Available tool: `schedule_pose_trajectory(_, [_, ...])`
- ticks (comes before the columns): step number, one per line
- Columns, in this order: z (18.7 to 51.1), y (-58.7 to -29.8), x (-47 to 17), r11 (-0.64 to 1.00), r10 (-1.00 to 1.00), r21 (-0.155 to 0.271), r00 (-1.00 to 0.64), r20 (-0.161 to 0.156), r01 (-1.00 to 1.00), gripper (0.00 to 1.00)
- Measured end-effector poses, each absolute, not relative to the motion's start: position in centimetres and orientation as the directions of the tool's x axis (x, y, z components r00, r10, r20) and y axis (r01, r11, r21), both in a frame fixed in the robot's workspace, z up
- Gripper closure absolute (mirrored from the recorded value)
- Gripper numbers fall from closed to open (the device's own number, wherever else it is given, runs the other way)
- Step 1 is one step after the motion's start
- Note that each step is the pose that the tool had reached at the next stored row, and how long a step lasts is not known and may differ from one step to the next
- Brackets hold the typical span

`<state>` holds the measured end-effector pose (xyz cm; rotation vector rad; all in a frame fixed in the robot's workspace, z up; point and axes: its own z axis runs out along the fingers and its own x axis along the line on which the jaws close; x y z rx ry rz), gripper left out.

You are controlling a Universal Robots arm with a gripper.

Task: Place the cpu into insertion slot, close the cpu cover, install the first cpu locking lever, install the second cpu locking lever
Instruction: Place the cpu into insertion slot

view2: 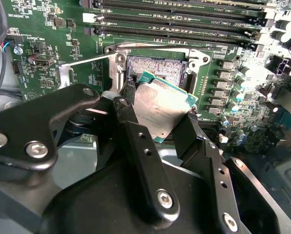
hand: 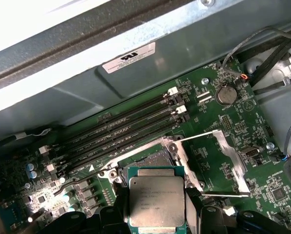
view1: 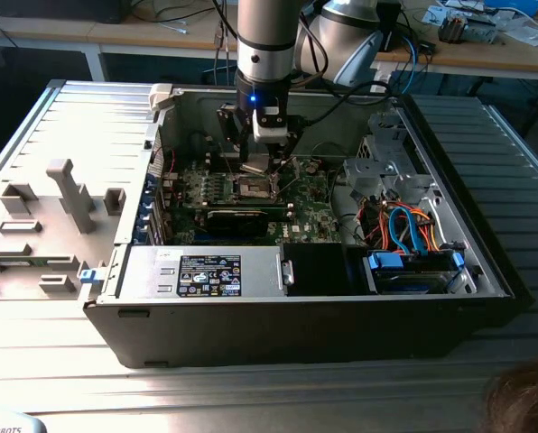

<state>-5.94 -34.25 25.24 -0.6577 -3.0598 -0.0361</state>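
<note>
Two black fingers (view2: 135, 136) of the pincer (view2: 160, 105) are clamped on opposite edges of the cpu (view2: 165, 105), which hangs metal top up between their tips. The slot (view2: 157, 68) lies under the chip's far edge and just beyond it, so part of the contact field shows past that edge while the near part is covered. In the first wrist view the cpu (hand: 156, 202) sits turned a little against the slot (hand: 155, 158), its edges running aslant to the metal rim; in the second wrist view it looks turned too. Whether any corner already touches the rim I cannot tell. I judge it not seated yet, with a short shift away from the pincer's body and a drop left to go. The cover (hand: 233, 163) stands swung open to one side of the fingers, well off the slot, board showing through its window. Room is tight: memory slots (hand: 126, 126) run just past the slot, small capacitors (view2: 228, 92) crowd the side opposite the cover, and the case wall (hand: 87, 92) rises beyond. The exterior view shows the pincer (view1: 255, 158) low inside the open case, directly over the slot (view1: 254, 187).
</note>
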Motion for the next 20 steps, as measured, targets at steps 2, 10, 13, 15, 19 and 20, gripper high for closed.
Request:
schedule_pose_trajectory(2, [25.23,-34.24,-5.94,0.91,0.414,0.02,-0.91,0.016,0.414,0.45])
schedule_pose_trajectory(10, [25.21,-34.24,-5.94,0.906,0.423,0.019,-0.906,0.016,0.424,0.45])
schedule_pose_trajectory(13, [25.2,-34.24,-5.94,0.904,0.426,0.019,-0.905,0.016,0.426,0.45])
schedule_pose_trajectory(15, [25.2,-34.25,-5.94,0.904,0.427,0.019,-0.904,0.016,0.428,0.45])
schedule_pose_trajectory(19, [25.17,-34.24,-5.94,0.901,0.432,0.018,-0.902,0.015,0.433,0.45])
schedule_pose_trajectory(20, [25.17,-34.24,-5.94,0.901,0.433,0.018,-0.901,0.015,0.434,0.45])
